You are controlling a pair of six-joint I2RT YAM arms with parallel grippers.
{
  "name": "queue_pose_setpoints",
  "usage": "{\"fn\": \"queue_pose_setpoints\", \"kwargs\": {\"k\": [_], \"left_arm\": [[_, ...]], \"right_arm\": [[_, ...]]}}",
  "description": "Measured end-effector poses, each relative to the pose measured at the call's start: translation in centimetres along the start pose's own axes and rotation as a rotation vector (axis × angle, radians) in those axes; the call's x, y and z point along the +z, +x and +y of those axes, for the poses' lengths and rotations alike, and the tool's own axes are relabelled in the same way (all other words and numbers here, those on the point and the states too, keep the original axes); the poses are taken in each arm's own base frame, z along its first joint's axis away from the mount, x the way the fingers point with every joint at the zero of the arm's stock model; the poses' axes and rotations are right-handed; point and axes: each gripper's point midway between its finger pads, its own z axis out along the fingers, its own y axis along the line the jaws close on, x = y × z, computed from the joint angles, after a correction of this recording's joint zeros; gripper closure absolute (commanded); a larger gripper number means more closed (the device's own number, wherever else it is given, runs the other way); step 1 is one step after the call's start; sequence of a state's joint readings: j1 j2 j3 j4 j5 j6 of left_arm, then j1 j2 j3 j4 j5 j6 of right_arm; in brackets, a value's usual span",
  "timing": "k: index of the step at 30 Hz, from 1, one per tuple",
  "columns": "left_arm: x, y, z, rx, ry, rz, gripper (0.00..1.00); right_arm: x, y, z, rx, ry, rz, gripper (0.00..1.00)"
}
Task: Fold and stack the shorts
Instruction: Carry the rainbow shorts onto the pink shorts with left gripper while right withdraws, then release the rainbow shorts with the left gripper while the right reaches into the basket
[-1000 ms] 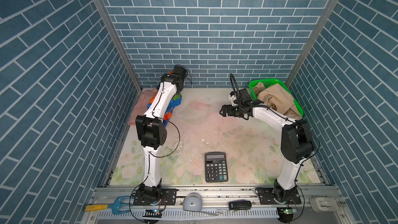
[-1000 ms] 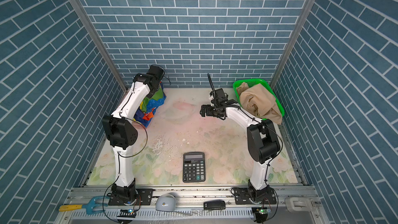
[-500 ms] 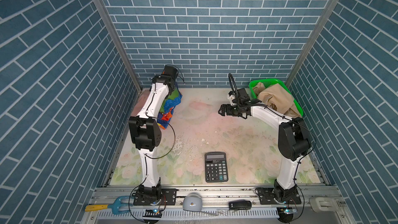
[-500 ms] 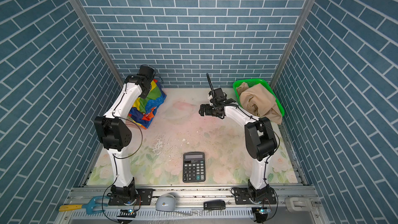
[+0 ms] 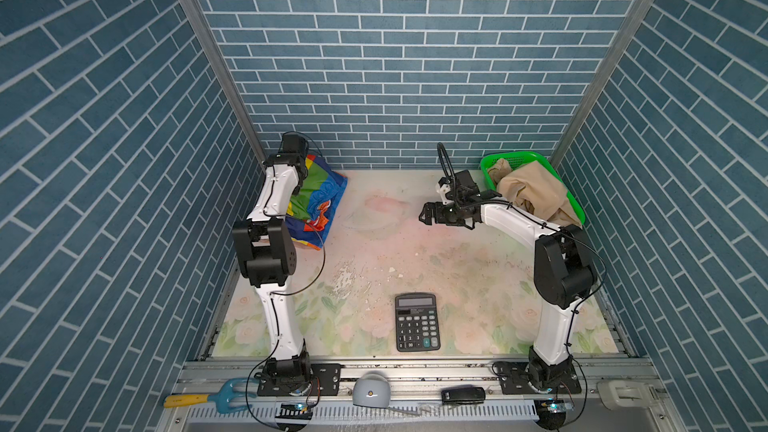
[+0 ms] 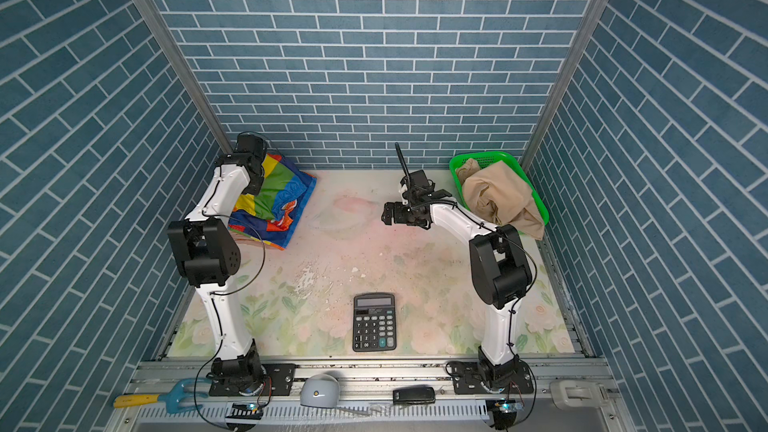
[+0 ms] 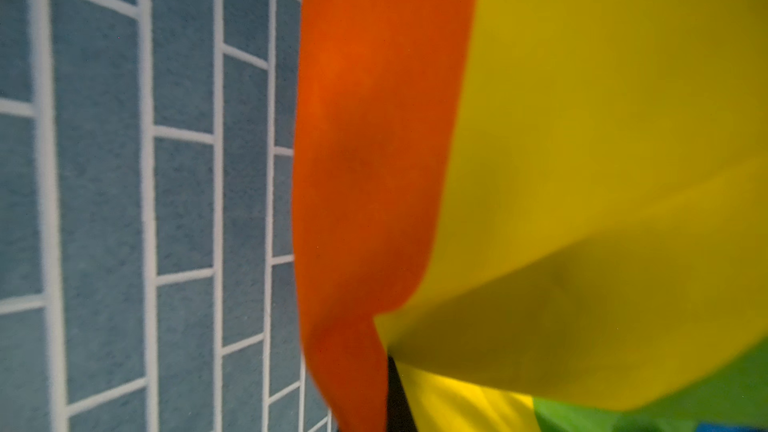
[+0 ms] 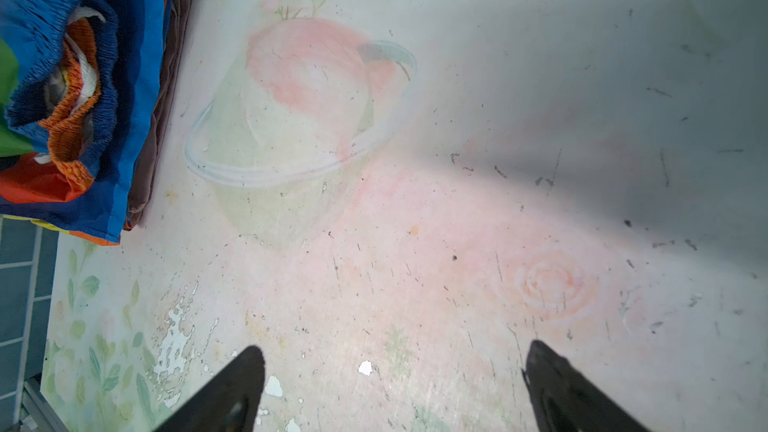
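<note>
Progress, judged: roughly two of three handled.

- Pale pink shorts (image 8: 164, 110): flat at the back-left corner of the worktop (image 5: 415, 251), bottom of the pile. Only an edge shows, so the fold quality is unclear. Looks done.
- Rainbow-striped shorts (image 5: 318, 201): lying on top of the pink pair, gathered waist facing the middle of the worktop. The far edge rises toward the left arm (image 5: 276, 189). The left jaws are hidden in both top views. The left wrist view is filled with orange and yellow cloth right at the lens, so the jaws are closed and seemingly pinching that edge. Fold or placement not finished; release is left.
- Beige shorts (image 5: 532, 197): crumpled in the green basket (image 5: 519, 156) at back right, one end spilling over its rim. Not started. Left to do: pick, spread, fold, put on the pile.
- Right jaws: wide apart, empty, hovering over bare worktop near the middle, between basket and pile. They touch nothing.

Counts:
- shorts: 3 (1 pink, 1 rainbow, 1 beige)
- in pile: 2; in basket: 1
- baskets: 1
- calculator (image 5: 417, 322): 1, near front, well apart from all cloth
- arms: 2
</note>
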State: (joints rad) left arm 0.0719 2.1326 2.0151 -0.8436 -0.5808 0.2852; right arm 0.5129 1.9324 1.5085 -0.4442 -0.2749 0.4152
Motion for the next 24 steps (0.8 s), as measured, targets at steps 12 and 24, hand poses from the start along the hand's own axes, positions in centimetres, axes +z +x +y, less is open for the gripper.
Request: {"fn": "queue_pose_setpoints", "kwargs": {"k": [12,24], "left_arm": [[8.4,2.7,-0.3,-0.035,-0.005,0.143,1.00],[7.3,1.2,1.2,-0.147,0.035,0.118,0.00]], "right_arm": [[0.5,1.6,-0.3,0.009,0.024,0.061,0.02],[-2.2,1.2,-1.0,0.002,0.103,0.060,0.02]]}}
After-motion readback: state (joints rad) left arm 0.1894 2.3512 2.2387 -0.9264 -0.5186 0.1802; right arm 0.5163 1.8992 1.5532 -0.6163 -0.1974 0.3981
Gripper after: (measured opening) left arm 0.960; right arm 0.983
